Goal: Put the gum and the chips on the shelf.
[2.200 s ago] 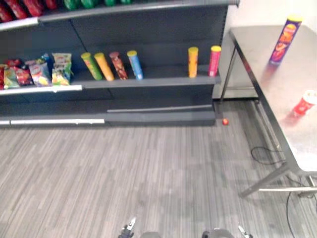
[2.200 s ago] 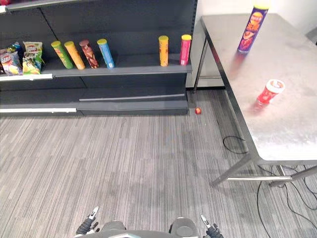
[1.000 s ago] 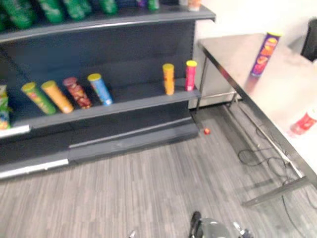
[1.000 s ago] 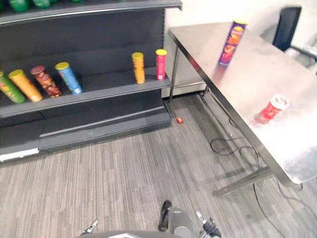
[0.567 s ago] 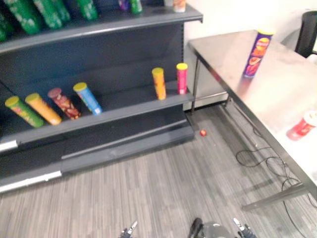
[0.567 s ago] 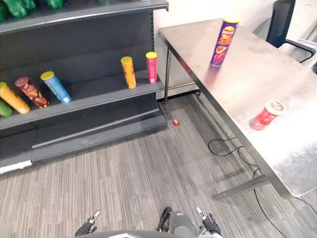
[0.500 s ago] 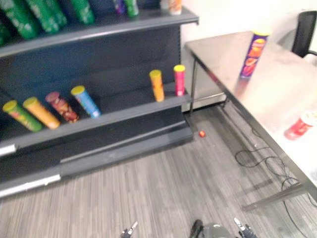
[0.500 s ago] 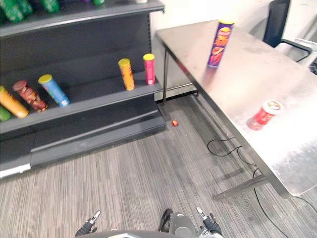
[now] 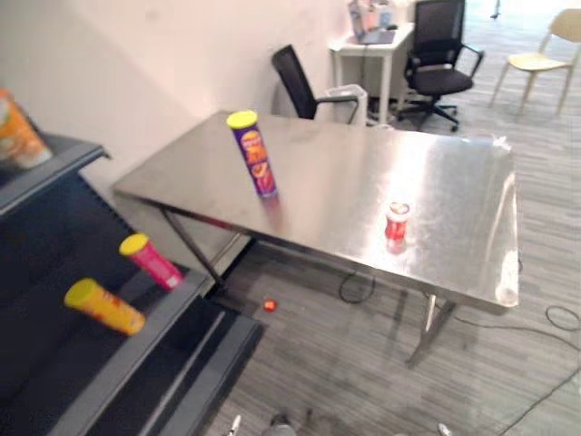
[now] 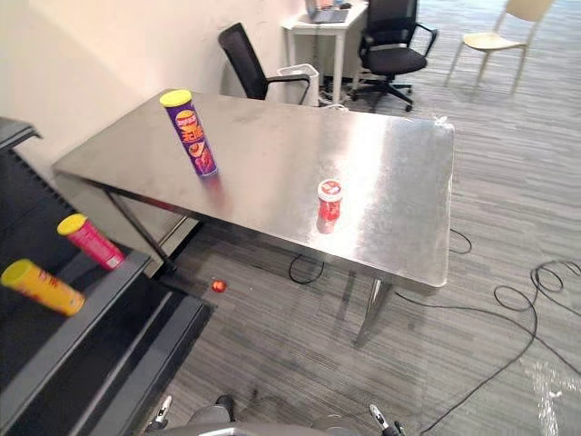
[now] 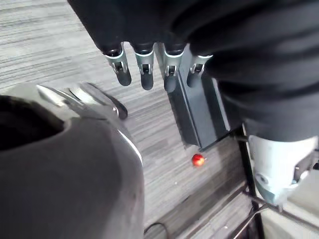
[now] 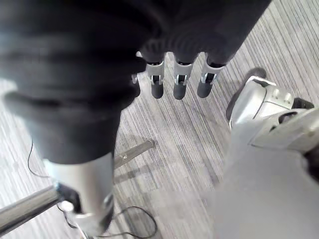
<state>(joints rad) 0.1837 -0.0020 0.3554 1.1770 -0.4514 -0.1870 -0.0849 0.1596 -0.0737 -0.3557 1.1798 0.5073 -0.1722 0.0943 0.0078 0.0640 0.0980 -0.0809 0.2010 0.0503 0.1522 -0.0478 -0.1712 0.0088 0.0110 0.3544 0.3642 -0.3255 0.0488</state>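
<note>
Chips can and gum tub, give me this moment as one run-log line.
chips can: standing on table | gum tub: standing on table | left hand: open, empty | right hand: open, empty

The table has a smooth metal top, glossy with glare. On it, the chips can looks like shiny printed card with a yellow plastic lid, and the gum tub like glossy red plastic. The shelf is dark and matt. Below the left hand and right hand, with silvery fingers and ribbed black covers, the floor is matt, grey and finely streaked.
</note>
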